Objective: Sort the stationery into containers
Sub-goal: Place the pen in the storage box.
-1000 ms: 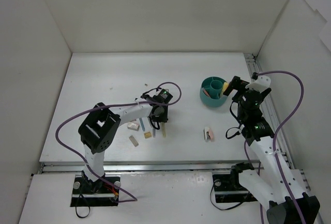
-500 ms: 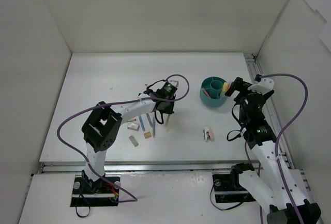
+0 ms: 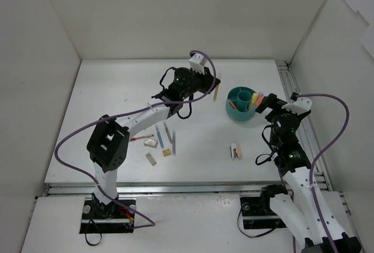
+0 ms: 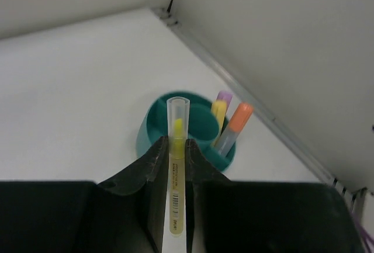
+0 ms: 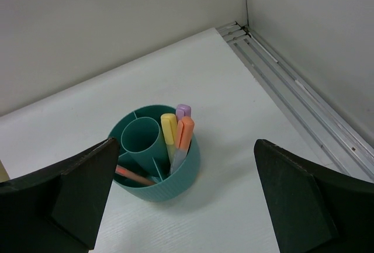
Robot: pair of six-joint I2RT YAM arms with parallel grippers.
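Note:
My left gripper is shut on a yellow marker, held above the table just left of the teal organiser. In the left wrist view the marker sits between the jaws and points at the organiser. The organiser holds a yellow marker, a purple one, an orange one and a red pen. My right gripper is open and empty, just right of the organiser. Two blue pens, a red pen and small erasers lie at centre left.
A pink-and-white eraser lies alone in front of the organiser. Two more small erasers lie near the pens. White walls enclose the table, with a metal rail along its right edge.
My left gripper has lifted the yellow marker from the pile of pens and carried it back and right, close to the organiser. My right gripper has drifted slightly right.

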